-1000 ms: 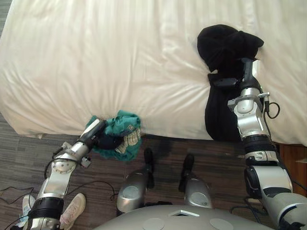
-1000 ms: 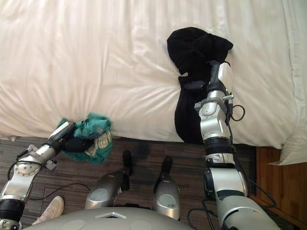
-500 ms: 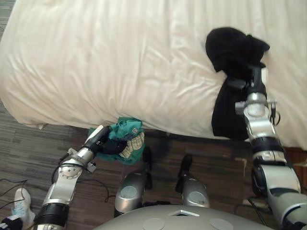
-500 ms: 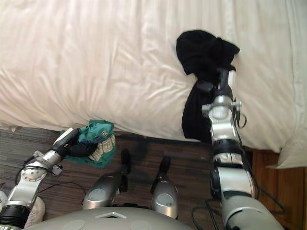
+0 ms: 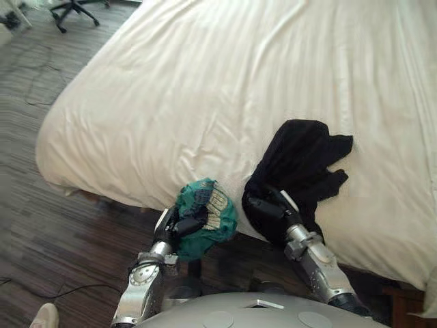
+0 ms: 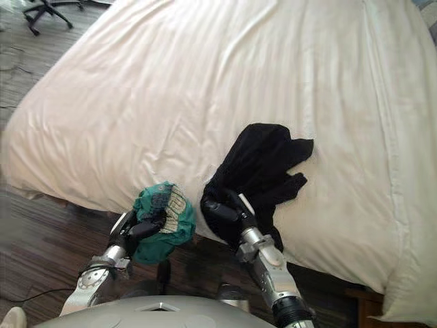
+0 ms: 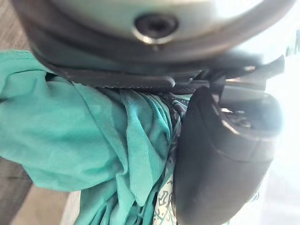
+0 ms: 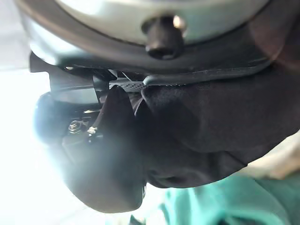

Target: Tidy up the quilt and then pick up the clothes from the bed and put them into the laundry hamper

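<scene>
A green patterned garment (image 5: 208, 217) is bunched in my left hand (image 5: 183, 225), which is shut on it just off the bed's near edge; in the left wrist view the green cloth (image 7: 93, 131) fills the space beside the thumb (image 7: 220, 154). A black garment (image 5: 300, 160) lies on the white quilt (image 5: 205, 89), its near end hanging over the edge. My right hand (image 5: 263, 208) has its fingers curled into that near end, and black cloth (image 8: 220, 117) is pressed into the palm in the right wrist view. The two hands are close together.
The quilt lies smooth across the bed (image 6: 355, 89). Dark wood floor (image 5: 48, 239) runs along the bed's left and near sides. An office chair base (image 5: 68, 10) stands far left, and a person's pale shoe (image 5: 44, 316) is at the lower left.
The camera has swung, so the whole scene has shifted. My right hand has curled onto the black garment's near end. My right hand has come in beside the left hand, which already held the green garment.
</scene>
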